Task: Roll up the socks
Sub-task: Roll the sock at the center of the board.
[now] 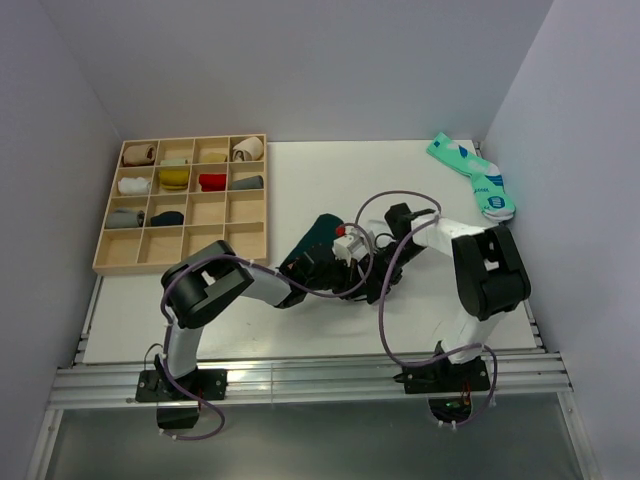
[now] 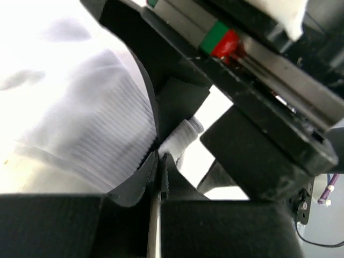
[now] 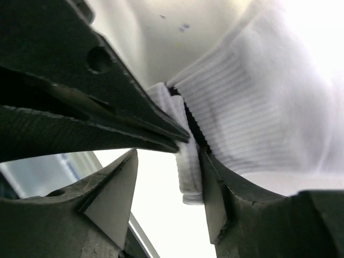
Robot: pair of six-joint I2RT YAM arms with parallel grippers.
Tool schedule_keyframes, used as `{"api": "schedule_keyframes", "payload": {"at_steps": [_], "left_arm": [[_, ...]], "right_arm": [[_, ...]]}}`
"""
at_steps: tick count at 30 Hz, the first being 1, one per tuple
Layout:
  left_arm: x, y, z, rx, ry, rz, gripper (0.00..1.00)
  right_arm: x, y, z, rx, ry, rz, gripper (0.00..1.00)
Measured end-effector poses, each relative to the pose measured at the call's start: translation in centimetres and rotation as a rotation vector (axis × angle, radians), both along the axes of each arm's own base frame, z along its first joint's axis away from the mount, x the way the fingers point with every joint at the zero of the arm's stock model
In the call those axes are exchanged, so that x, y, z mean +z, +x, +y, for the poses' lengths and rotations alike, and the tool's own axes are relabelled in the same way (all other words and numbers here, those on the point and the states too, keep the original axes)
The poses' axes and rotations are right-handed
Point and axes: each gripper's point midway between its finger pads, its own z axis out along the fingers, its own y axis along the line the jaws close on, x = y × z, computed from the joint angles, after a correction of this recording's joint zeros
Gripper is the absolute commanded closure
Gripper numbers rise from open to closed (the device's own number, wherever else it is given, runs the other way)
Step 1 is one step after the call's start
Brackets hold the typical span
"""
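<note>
The left pincer point(image 2: 159, 161) is closed flat. Between its tips it pinches a thin fold of the white sock point(image 2: 102, 123), at the ribbed cuff end. The rest of this sock spreads out in front of the tips and to one side, bright and slack. The right pincer point(image 3: 161, 185) meets it almost tip to tip. Its jaws stand apart and the same white fold hangs between them, touching one jaw only, so we judge that it holds nothing. The dark green sock point(image 1: 318, 232) lies just beyond the two pincers, partly hidden under them from above. Whether it touches the white one, we cannot tell.

Both socks are knitted cloth, so we expect them to be light, soft, without any stiffness, and a little stretchy. The white cuff has fine parallel ribs and looks thicker than the smooth part. We think the best place to take hold is this doubled cuff edge, close beside the closed tips, because a single layer could stretch and slip out. A loose roll may unroll by itself, so it needs light tension.
</note>
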Motion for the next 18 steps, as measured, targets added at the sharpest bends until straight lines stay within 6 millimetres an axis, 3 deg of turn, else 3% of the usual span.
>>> {"api": "schedule_keyframes", "payload": {"at_steps": [7,12,18], "left_arm": [[-0.1,-0.2,-0.8,-0.019,-0.005,-0.012,1.0],[-0.5,-0.2,-0.9,-0.005,-0.003,0.047,1.0],[-0.6,0.2,-1.2,0.006,0.0,0.081,1.0]], "right_arm": [[0.0,1.3,-1.6,-0.082,-0.086,-0.139,0.35],[0.1,3.3,-2.0,-0.099,-0.105,-0.235,0.35],[0.1,3.9,-2.5,-0.133,-0.117,-0.273,0.37]]}}
